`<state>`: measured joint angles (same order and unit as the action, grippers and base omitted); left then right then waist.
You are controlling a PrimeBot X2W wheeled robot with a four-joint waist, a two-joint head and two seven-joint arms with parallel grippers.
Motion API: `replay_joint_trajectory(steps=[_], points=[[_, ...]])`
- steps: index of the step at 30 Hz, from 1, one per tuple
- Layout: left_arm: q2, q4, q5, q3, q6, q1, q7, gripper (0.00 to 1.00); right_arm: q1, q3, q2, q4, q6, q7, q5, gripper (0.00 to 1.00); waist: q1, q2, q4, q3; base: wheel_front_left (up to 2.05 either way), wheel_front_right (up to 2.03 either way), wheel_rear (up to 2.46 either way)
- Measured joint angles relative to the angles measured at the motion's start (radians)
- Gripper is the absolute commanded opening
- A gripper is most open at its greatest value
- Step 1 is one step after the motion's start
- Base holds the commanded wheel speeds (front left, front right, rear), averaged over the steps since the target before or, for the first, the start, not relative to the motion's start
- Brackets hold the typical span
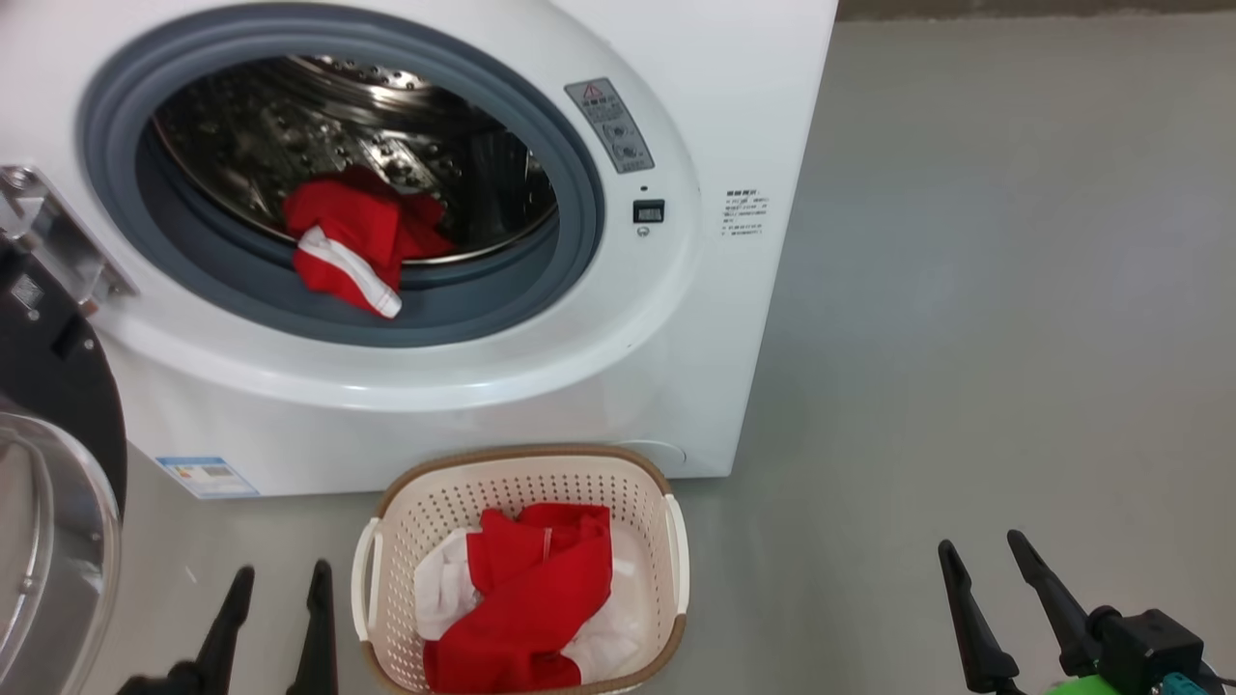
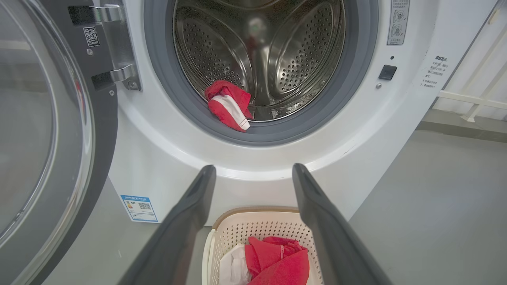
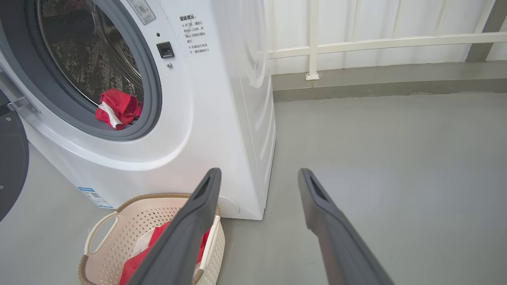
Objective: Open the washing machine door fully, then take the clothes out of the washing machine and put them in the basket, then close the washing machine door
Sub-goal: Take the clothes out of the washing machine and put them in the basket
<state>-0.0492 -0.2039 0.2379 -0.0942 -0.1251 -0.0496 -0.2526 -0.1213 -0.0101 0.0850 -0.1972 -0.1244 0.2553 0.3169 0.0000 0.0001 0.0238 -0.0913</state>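
Clothes (image 1: pixel 348 227): one red piece on the drum's front lip in the washing machine (image 1: pixel 753 116), the rest in the basket (image 1: pixel 521 454) just before it. At left the washing machine door (image 1: pixel 58 386) stands wide open; bare floor (image 1: pixel 1014 290) spreads right. On the left gripper (image 1: pixel 283 569) and right gripper (image 1: pixel 979 541) the jaws stand apart, empty.

Basket (image 1: pixel 521 456) before washing machine (image 1: pixel 676 328) (door (image 1: pixel 58 386) at its left); clothes (image 1: pixel 536 579) in both.

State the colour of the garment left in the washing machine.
The garment is bright red with a white band; clearest in the left wrist view.
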Motion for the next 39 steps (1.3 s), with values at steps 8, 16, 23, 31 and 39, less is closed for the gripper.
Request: replay_joint_trajectory(steps=[8,16,23,31,39], points=[[-0.001,-0.095,-0.001,0.034,0.0,0.175,0.0,1.0,0.056,-0.006,-0.012,0.005,0.0,0.0,0.0,1.0,0.0,0.0,0.0,-0.064,0.0,0.0,0.0],[-0.03,-0.261,-0.032,0.041,0.003,0.486,0.0,1.0,0.17,-0.025,-0.023,0.011,0.0,0.0,-0.003,1.0,0.0,0.0,-0.005,-0.174,0.0,0.0,0.0],[-0.058,-0.425,-0.05,0.055,0.026,0.728,0.024,1.0,0.251,-0.038,-0.029,0.012,0.0,0.0,-0.01,1.0,0.0,0.0,-0.018,-0.275,0.0,0.0,0.0],[-0.091,-0.626,-0.086,0.08,0.056,0.974,0.067,1.0,0.327,-0.043,-0.031,0.015,0.0,0.0,-0.01,1.0,0.0,0.0,-0.042,-0.384,0.0,0.0,0.0],[-0.124,-0.796,-0.097,0.086,0.087,1.123,0.075,1.0,0.356,-0.06,-0.032,0.016,0.0,0.0,-0.001,1.0,0.0,0.0,-0.074,-0.437,0.0,0.0,0.0]])
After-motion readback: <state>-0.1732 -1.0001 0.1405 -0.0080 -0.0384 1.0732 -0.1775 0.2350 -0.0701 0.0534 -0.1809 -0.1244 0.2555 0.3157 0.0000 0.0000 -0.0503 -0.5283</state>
